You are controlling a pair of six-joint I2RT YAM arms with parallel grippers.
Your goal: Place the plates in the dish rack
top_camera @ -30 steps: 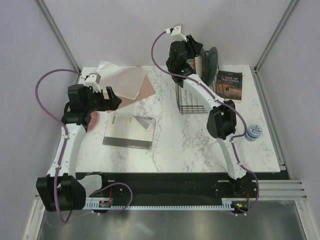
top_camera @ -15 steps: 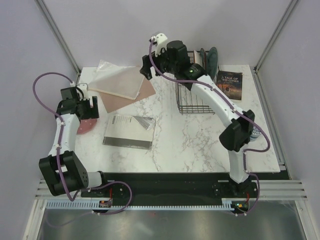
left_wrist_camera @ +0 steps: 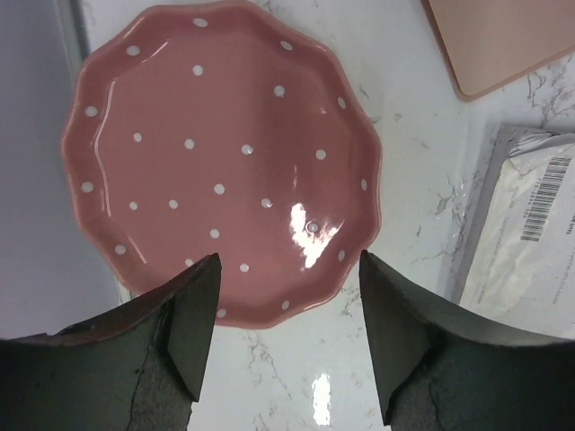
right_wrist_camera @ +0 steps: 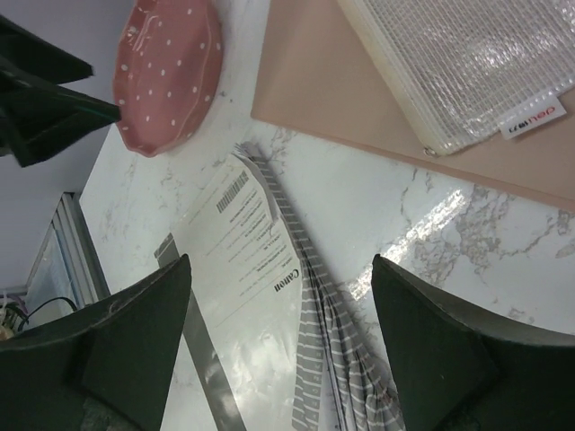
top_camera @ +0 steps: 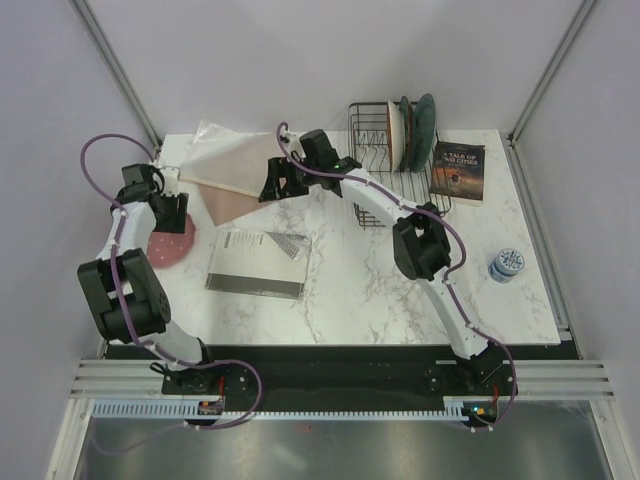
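On the white table (top_camera: 400,290), at the back: the dish rack (top_camera: 372,160), with three plates standing on edge in it. White plate (top_camera: 393,125), dark plate (top_camera: 405,122), green plate (top_camera: 427,118). Well apart from the rack, at the left edge of the table: the pink plate (left_wrist_camera: 220,153) with white dots, lying flat and face up.

Looks hard and shiny, and probably a bit heavy. Likely slippery, and easy to break if dropped. Best taken by the wavy rim on the near side, with one finger over and one under. Tricky to get under while flat on the table.

Left tool (left_wrist_camera: 286,296): wide open, holding nothing, hanging right over the pink plate's near rim. Right tool (right_wrist_camera: 278,305): wide open too, holding nothing, over the near edge of the pinkish sheet, just behind the paper packet (right_wrist_camera: 243,260).

Half a second ago: right arm up by the rack, hiding only part of the plates. Now swung left and low, toward the middle of the table. Left arm pulled in closer to the left edge, now above the pink plate.
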